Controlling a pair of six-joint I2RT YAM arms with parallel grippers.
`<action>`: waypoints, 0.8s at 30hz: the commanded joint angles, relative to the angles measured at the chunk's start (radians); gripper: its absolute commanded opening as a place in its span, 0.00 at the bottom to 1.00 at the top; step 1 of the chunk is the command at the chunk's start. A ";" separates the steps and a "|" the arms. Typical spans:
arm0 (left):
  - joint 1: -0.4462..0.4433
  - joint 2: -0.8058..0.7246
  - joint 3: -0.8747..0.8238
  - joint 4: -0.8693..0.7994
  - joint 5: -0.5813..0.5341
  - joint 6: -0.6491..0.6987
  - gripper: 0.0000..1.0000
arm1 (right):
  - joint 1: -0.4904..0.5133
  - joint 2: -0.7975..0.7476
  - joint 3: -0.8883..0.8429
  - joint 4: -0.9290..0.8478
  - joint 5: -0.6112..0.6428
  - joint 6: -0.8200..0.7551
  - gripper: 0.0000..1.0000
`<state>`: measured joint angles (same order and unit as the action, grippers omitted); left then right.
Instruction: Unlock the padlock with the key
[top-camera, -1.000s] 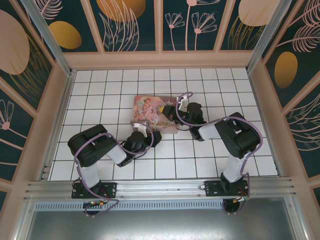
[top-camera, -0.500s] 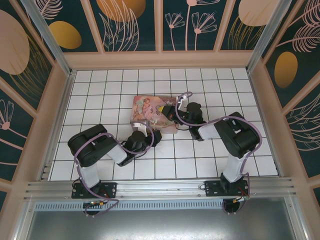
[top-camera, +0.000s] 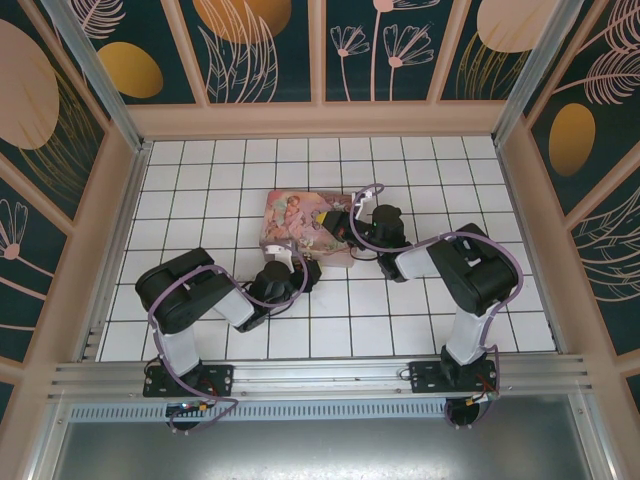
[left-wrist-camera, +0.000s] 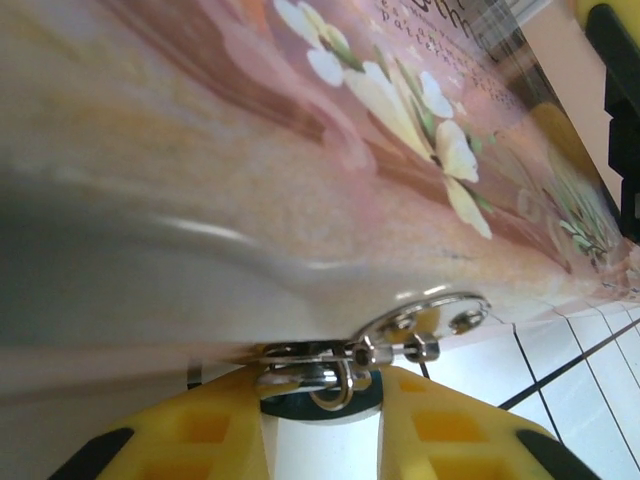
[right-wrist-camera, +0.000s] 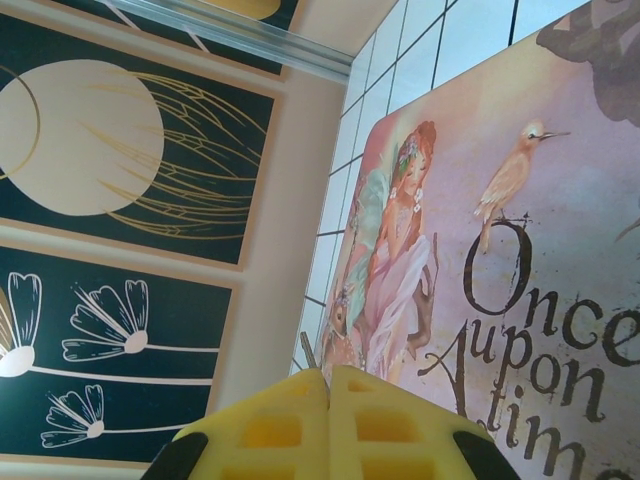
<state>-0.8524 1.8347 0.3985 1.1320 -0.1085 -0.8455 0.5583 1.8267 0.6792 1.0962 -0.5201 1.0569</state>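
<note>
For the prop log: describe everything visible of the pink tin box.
The tin box is flat, rectangular and pink, lying on the white tiles. Its lid shows a woman, a bird and "Once upon" lettering. A silvery hasp sits on its near side, at the fingertips of the left gripper; the shut right gripper is over the lid.

Left wrist view: the tin box (left-wrist-camera: 250, 200) wall is blurred by closeness; the padlock (left-wrist-camera: 320, 406) sits mostly hidden behind the hasp (left-wrist-camera: 420, 320), its outline unclear. The left hand (left-wrist-camera: 320, 435) is cut by the lower edge, contact with the padlock undecidable. Right wrist view: the right hand (right-wrist-camera: 328, 410) and the tin box run off frame
</note>
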 joint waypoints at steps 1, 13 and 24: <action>0.006 -0.004 0.026 0.057 0.001 0.001 0.21 | 0.025 0.065 -0.024 -0.114 0.006 -0.005 0.00; 0.015 -0.100 0.040 -0.001 0.081 -0.065 0.00 | 0.025 0.064 -0.020 -0.108 0.002 -0.004 0.00; 0.049 -0.155 0.108 -0.185 0.222 -0.153 0.00 | 0.011 0.008 0.055 -0.185 -0.015 -0.054 0.00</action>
<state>-0.8043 1.7287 0.4473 0.8906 0.0273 -0.9649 0.5591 1.8294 0.7181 1.0359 -0.5220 1.0458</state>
